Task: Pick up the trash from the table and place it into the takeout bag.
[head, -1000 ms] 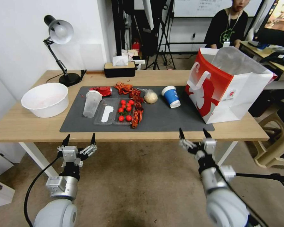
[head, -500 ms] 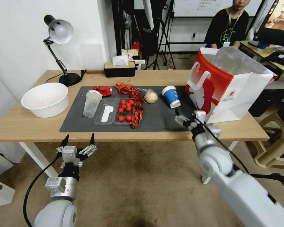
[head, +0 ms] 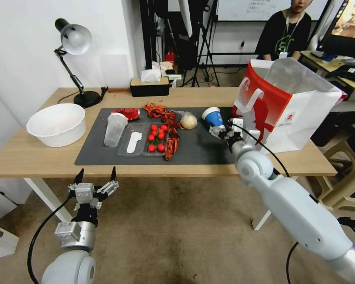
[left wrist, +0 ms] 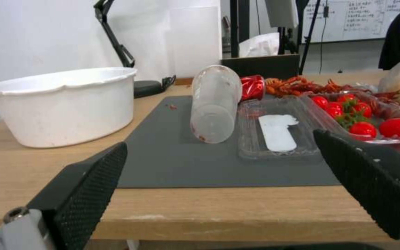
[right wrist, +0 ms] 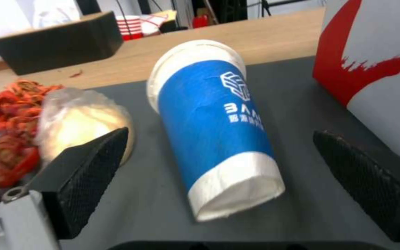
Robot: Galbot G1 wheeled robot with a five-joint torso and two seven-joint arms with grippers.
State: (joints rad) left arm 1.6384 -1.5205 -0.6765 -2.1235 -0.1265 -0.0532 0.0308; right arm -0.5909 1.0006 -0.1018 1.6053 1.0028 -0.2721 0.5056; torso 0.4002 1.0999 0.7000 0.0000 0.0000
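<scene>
The blue paper cup (head: 213, 117) (right wrist: 214, 132) lies on its side on the dark mat (head: 201, 152), beside the red-and-white takeout bag (head: 282, 106) (right wrist: 376, 69). My right gripper (head: 224, 130) (right wrist: 221, 137) is open just in front of the cup, one finger on each side, not touching it. The clear wrap with its beige lump (head: 188, 120) (right wrist: 82, 121) lies close by. A clear plastic cup (head: 114, 130) (left wrist: 214, 104) and a crushed red can (head: 126, 113) (left wrist: 252, 86) lie at the mat's left. In front of the table's (head: 27, 157) front edge my left gripper (head: 96, 178) (left wrist: 218, 142) hangs open.
A white basin (head: 57, 124) (left wrist: 61, 104) stands left of the mat. A clear tray with tomatoes (head: 156, 138) (left wrist: 362, 118) and red shells (head: 161, 112) lie mid-mat. A desk lamp (head: 75, 41) and tissue box (head: 149, 86) stand at the back.
My right arm has reached forward over the mat to the blue cup. The left arm has hardly moved.
</scene>
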